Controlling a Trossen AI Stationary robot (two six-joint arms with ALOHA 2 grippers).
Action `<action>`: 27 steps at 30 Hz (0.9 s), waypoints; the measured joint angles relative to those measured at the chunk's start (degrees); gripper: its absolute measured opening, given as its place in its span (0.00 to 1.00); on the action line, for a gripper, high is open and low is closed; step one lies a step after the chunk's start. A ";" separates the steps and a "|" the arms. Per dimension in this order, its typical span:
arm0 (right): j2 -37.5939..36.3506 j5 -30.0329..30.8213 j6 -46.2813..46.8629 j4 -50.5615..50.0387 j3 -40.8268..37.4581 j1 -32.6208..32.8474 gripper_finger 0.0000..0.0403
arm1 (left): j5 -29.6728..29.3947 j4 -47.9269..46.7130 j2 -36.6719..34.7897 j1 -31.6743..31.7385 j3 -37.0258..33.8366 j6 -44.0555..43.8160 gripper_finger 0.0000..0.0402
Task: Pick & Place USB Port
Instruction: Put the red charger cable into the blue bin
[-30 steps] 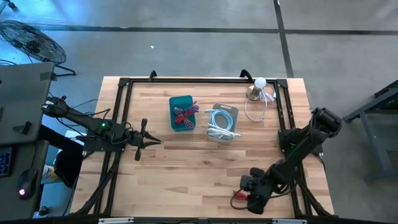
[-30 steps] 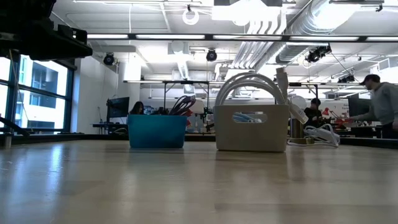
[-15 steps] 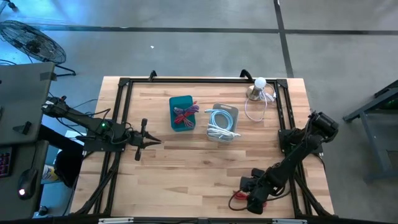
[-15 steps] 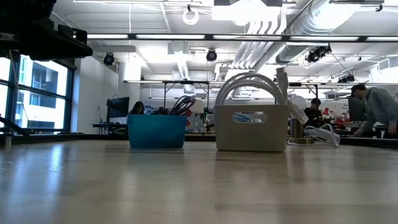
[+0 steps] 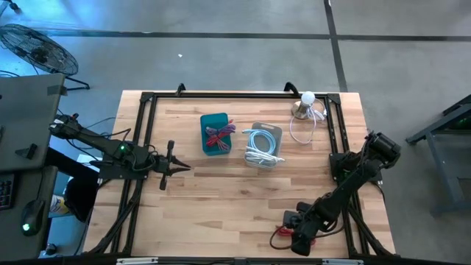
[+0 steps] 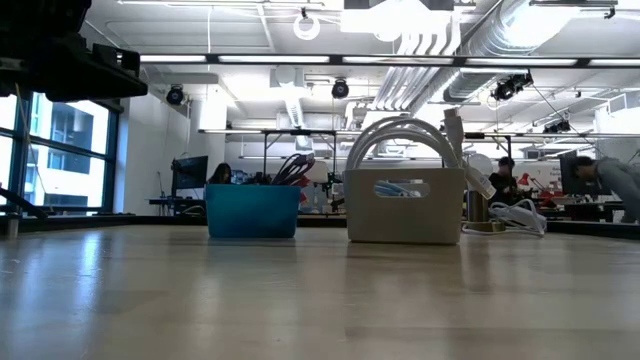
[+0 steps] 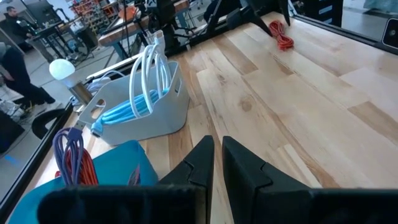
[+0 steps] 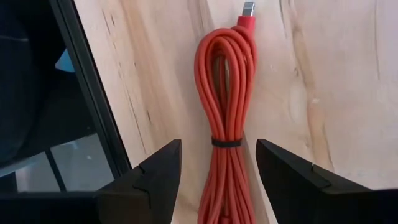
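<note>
The red cable (image 8: 225,134) lies coiled on the table (image 5: 221,191), close to the near edge on the right side. A small black band holds the coil together, and its plug tip points away from the right gripper (image 8: 217,165). That gripper hangs low over the coil with its fingers apart, one on each side of the bundle. They do not touch it yet. I think they stand that way so they can squeeze the coil in the middle and lift it.

The left gripper (image 5: 179,166) waits over the left side of the table, well apart from the cable, with its fingers together.

Two bins stand near the middle of the table. The teal bin (image 5: 214,134) holds red and purple cables. The grey bin (image 5: 265,145) holds white and blue ones. The red cable probably belongs in the teal bin.

From above, the right arm covers most of the red coil. The near end of the coil is cut off in the right wrist view.
</note>
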 joint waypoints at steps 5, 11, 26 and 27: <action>0.22 0.08 -0.04 -0.49 0.00 -0.02 0.49 | 0.02 0.00 0.00 0.02 0.00 -0.02 0.08; 3.07 -1.05 -0.21 -0.05 0.12 -0.06 0.49 | 0.05 0.00 0.00 0.00 0.00 -0.04 0.08; 4.50 -2.46 -2.06 -1.50 0.15 -1.57 0.06 | 0.30 0.03 0.00 0.00 0.00 -0.72 0.08; 4.52 -1.99 -1.92 -1.57 0.15 -1.57 0.06 | 0.33 0.03 0.00 0.00 0.00 -1.07 0.08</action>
